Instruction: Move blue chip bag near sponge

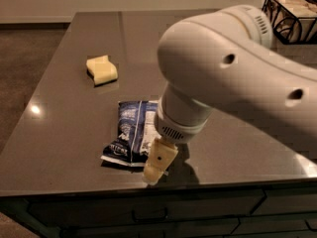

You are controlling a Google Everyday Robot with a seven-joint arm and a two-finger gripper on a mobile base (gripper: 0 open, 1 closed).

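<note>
The blue chip bag (130, 132) lies flat on the grey table near its front edge, with the white label panel facing up. Its right part is hidden behind my arm. The pale-yellow sponge (101, 69) sits farther back and to the left, well apart from the bag. My gripper (157, 165) hangs from the large white arm just over the bag's front right corner, close to the tabletop.
The dark grey table (64, 148) ends just in front of the bag. A black wire basket (292, 10) stands at the back right. My white arm (233, 78) fills the right half of the view and hides what lies behind it.
</note>
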